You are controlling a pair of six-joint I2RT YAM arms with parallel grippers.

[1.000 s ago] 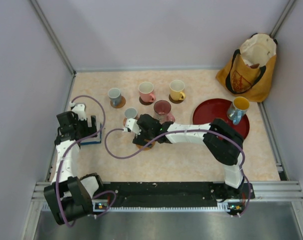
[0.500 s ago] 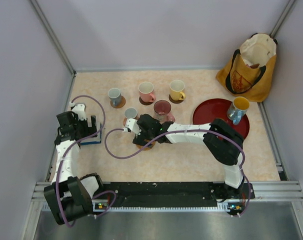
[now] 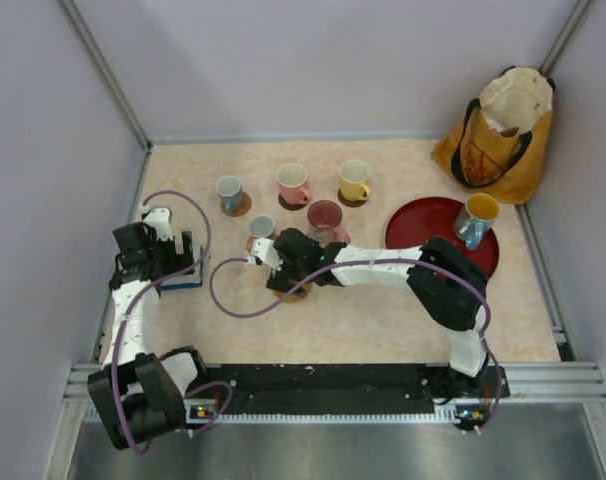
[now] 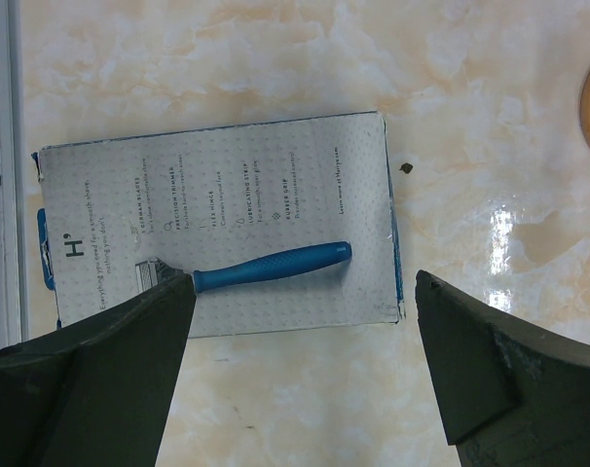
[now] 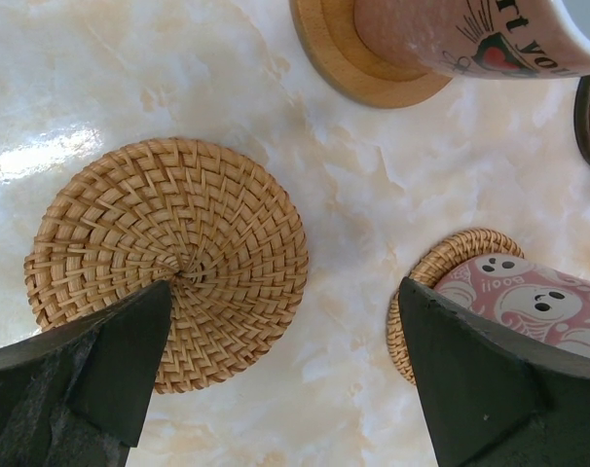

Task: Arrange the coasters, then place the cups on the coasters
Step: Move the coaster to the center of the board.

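Nothing has moved in the last second: the left tool point(image 4: 303, 282) and the right tool point(image 5: 283, 292) stand wide open and empty, the right over the bare tan woven round coaster point(image 5: 168, 258) on the worktop point(image 5: 373, 195), so the blue yellow-lined cup point(image 3: 475, 222) on the red round tray point(image 3: 418, 228) awaits placing

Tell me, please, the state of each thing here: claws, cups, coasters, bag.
Left claw: open, empty, above the razor box.
Right claw: open, empty, above the bare woven coaster.
Blue cup with yellow inside: upright on the red tray, no coaster.
Other five cups: upright, each on a coaster.
Yellow-orange bag: standing, top open.
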